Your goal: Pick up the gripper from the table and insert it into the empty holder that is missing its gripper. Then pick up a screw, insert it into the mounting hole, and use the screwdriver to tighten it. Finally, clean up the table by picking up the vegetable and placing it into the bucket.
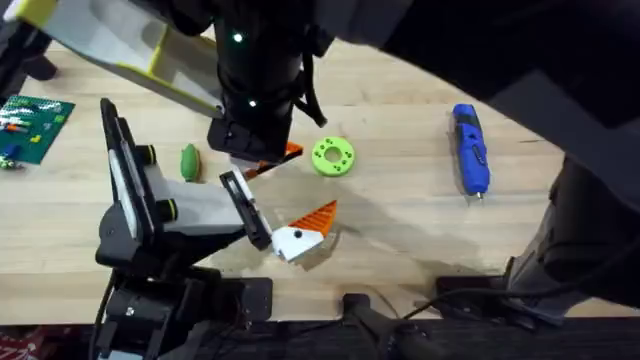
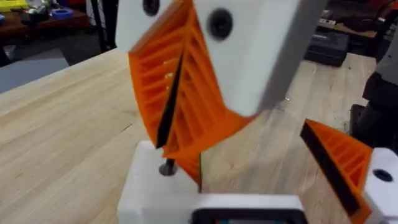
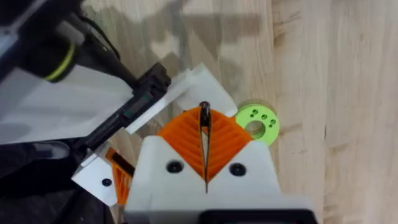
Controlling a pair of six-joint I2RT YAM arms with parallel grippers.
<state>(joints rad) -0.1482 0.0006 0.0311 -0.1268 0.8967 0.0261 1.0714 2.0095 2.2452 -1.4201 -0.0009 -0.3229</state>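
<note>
My right gripper (image 1: 256,152) reaches across the middle, its orange pads (image 3: 186,140) shut on a thin dark screw (image 2: 169,112). The screw's end meets a hole in a white block (image 2: 149,186), the gripper's base. The gripper (image 1: 288,152) lies at the end of the black holder (image 1: 238,192) on my left arm, and its orange wedge points the same way as the dotted finger (image 1: 296,238). My left gripper (image 1: 305,185) stands open. The screwdriver (image 1: 470,150) lies at the right, and the vegetable (image 1: 190,162) at the left. The bucket is at the back left.
A bright green disc with holes (image 1: 333,157) lies just right of my right gripper. A green board (image 1: 35,125) sits at the far left. The yellow-and-white bucket (image 1: 130,50) lies at the back left. Bare wood stretches between the disc and the screwdriver.
</note>
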